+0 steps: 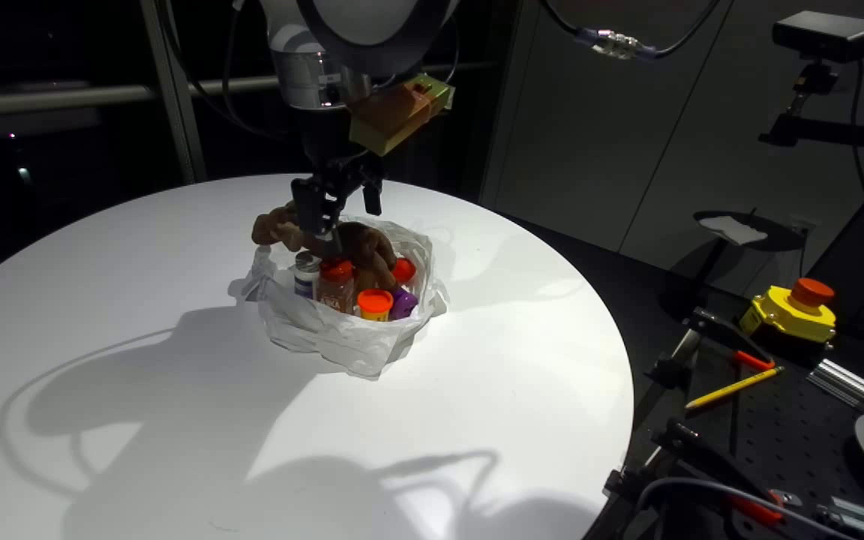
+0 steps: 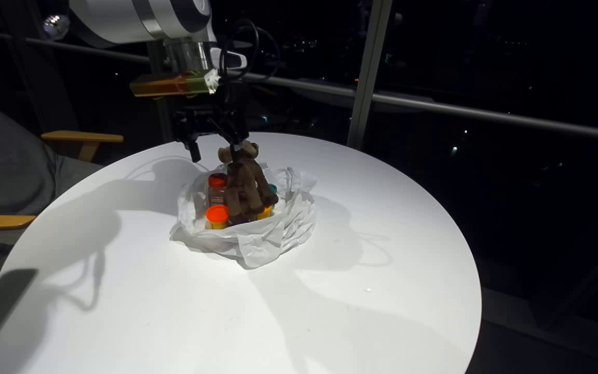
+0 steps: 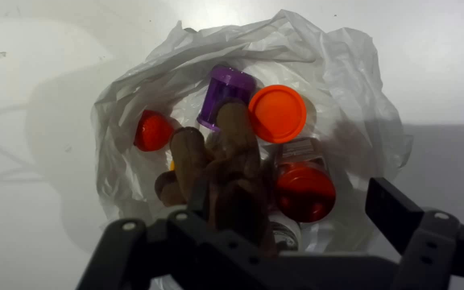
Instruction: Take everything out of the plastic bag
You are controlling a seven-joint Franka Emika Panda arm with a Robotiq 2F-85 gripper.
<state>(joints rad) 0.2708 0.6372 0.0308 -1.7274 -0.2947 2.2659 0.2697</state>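
Wrist view: a first pick seems due; the tool (image 3: 289, 194), gaping wide and empty, should next straddle the lone plush toy (image 3: 232, 173), then close. One plastic bag (image 3: 349, 72) surrounds that toy. Left to right: one red piece (image 3: 153, 131) left of it, one purple jar (image 3: 227, 90) at its paw; rightward, one orange-lidded tub (image 3: 277, 113), one white bottle (image 3: 286, 233), one red-lidded jar (image 3: 305, 191).

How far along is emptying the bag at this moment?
Done: the bag stands open, but no removed item shows.

In hand: nothing held; the open gripper hangs by the plush, whose head rises above the rim.

Left: that plush, plus a purple jar, orange-lidded tub, red-lidded jar, white jar, red item and mostly hidden teal item, all visible inside.
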